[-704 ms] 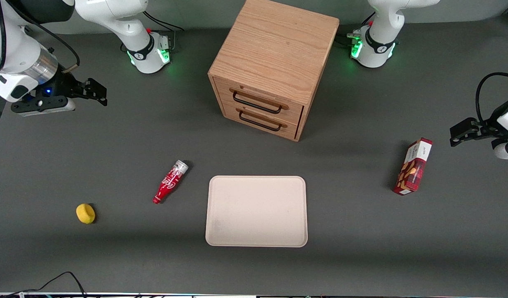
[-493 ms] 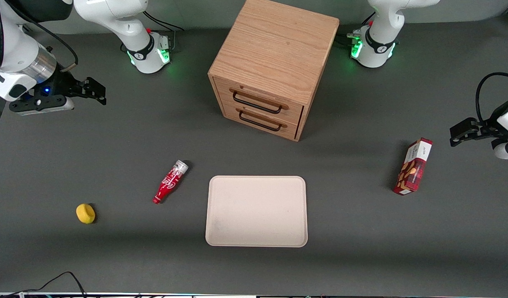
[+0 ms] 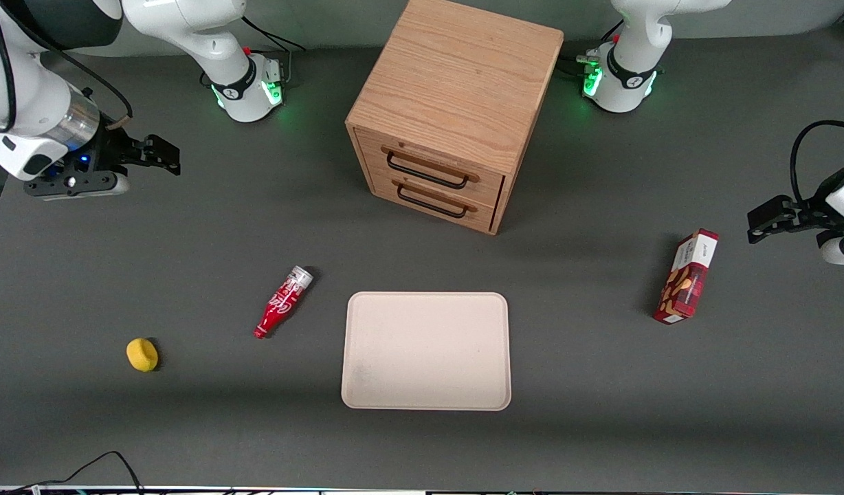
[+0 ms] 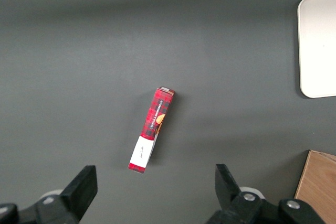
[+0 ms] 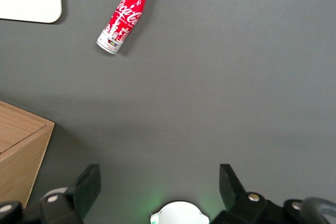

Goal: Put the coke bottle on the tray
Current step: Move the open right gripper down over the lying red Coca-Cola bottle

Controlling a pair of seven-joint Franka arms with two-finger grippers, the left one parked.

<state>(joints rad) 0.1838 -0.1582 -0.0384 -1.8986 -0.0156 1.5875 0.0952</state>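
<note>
The coke bottle is slim and red with white script. It lies on its side on the dark table, beside the tray, toward the working arm's end. It also shows in the right wrist view. The cream-beige tray lies flat in front of the wooden cabinet, and its corner shows in the right wrist view. My right gripper hangs open and empty above the table, farther from the front camera than the bottle, near the working arm's end. It also shows in the right wrist view.
A wooden two-drawer cabinet stands at the middle of the table, farther from the front camera than the tray. A small yellow object lies beside the bottle toward the working arm's end. A red snack box lies toward the parked arm's end.
My right gripper has stayed in about the same place. The bottle and tray have not moved.
</note>
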